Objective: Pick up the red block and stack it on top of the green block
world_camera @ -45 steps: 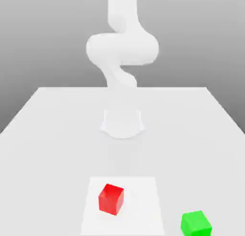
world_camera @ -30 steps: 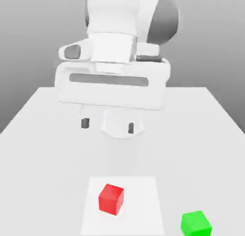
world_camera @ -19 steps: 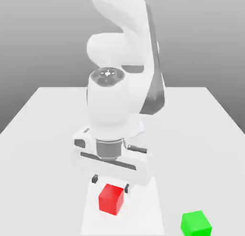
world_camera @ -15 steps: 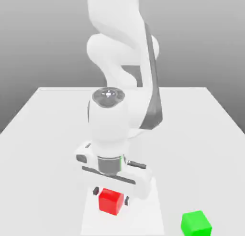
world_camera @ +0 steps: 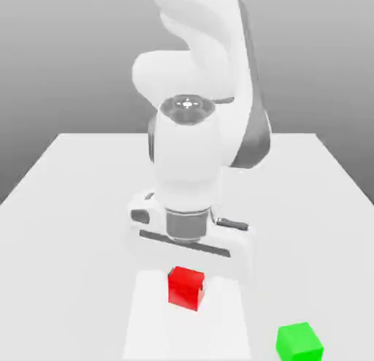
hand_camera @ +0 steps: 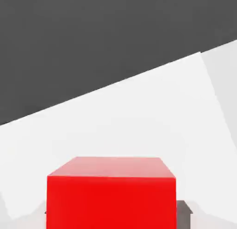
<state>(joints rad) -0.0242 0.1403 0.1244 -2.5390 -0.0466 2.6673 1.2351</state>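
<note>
My gripper [world_camera: 187, 280] is shut on the red block [world_camera: 186, 287], which sits just under the white hand, above the pale square patch [world_camera: 146, 330] on the table. In the hand view the red block [hand_camera: 111, 195] sits close up between the grey fingertips [hand_camera: 185, 210]. The green block [world_camera: 299, 342] rests on the table toward the exterior view's right, nearer the front edge, well apart from the gripper.
The white table [world_camera: 66, 199] stretches wide on both sides. The arm's bulky white body [world_camera: 190, 155] rises over the middle of the table, behind the red block.
The arm swung down over the red block and its fingers came in on either side of it. Since then the block has shifted up and to the exterior view's right with the hand.
</note>
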